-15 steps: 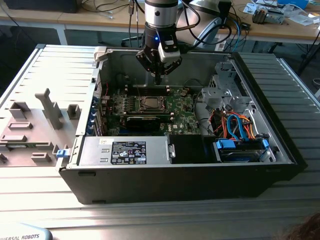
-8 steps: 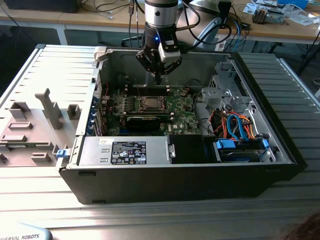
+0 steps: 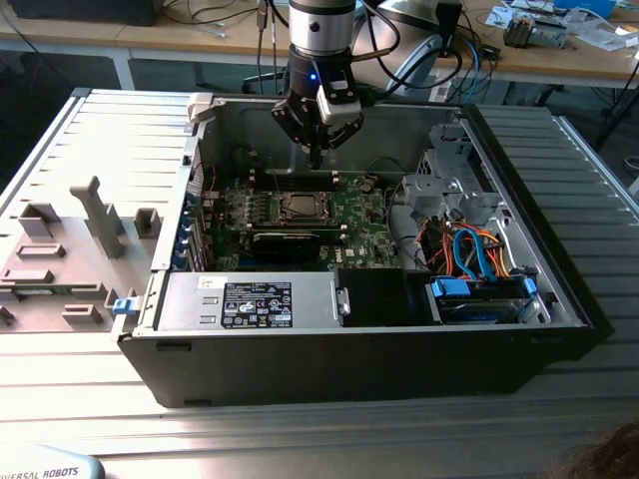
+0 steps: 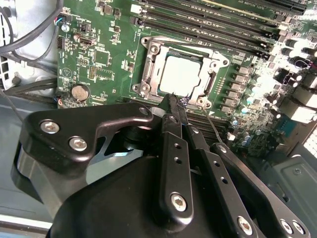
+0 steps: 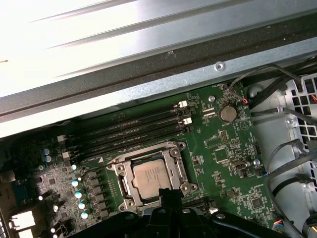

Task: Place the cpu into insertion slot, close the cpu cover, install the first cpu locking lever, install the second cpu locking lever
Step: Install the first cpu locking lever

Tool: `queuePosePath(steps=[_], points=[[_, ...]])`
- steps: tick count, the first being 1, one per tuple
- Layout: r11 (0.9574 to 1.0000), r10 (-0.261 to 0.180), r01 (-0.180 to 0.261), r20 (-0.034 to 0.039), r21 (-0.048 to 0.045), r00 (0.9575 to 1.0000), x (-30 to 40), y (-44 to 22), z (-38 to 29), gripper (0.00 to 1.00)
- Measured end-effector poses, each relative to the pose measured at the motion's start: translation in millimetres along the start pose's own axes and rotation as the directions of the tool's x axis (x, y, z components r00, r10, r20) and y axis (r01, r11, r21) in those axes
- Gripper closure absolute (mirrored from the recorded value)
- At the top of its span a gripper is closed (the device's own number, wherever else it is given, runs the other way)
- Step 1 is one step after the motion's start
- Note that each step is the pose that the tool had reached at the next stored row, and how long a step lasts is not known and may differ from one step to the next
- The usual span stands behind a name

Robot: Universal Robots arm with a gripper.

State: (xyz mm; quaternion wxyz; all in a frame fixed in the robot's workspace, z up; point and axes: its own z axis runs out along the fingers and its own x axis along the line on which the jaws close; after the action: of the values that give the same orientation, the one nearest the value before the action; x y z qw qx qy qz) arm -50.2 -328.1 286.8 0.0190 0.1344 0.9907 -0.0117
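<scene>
Gripper: we see the gripper (image 3: 317, 152) hanging over the far part of the open case (image 3: 349, 371), its tips in the air well above the slot (image 4: 144, 88).
Jaws: pressed together in the second wrist view. A thin wire lever (image 4: 210, 128) runs below the tips, and they do not pinch it.
Cpu: the cpu (image 3: 298, 207) (image 4: 181, 74) (image 5: 152, 177) lies flat in the slot, silver top up.
Cover: the cover (image 4: 156, 67) lies down around the cpu, and its window frames the chip's top.
Board: the green board (image 3: 359, 215) carries the slot near its middle, just beside the long memory slots (image 5: 129, 131).
Table: we see the case standing on the grey ribbed table (image 3: 300, 429).
</scene>
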Motion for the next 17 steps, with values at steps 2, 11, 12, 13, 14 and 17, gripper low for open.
queuePosePath(steps=[2,11,12,13,14,17], points=[[1.0,-0.001,0.001,0.0,0.0,1.0,0.0,0.0,0.0,0.89],[1.0,-0.007,0.007,0.0001,-0.0002,1.0,0.0,0.0,0.0,0.89],[1.0,-0.008,0.008,0.0001,-0.0002,1.0,0.0,0.0,0.0,0.89],[1.0,-0.008,0.008,0.0001,-0.0003,1.0,0.0,0.0,0.0,0.89],[1.0,-0.009,0.009,0.0002,-0.0003,1.0,0.0,0.0,0.0,0.89],[0.9999,-0.011,0.011,0.0002,-0.0004,0.9999,0.0,0.0,0.0,0.89]])
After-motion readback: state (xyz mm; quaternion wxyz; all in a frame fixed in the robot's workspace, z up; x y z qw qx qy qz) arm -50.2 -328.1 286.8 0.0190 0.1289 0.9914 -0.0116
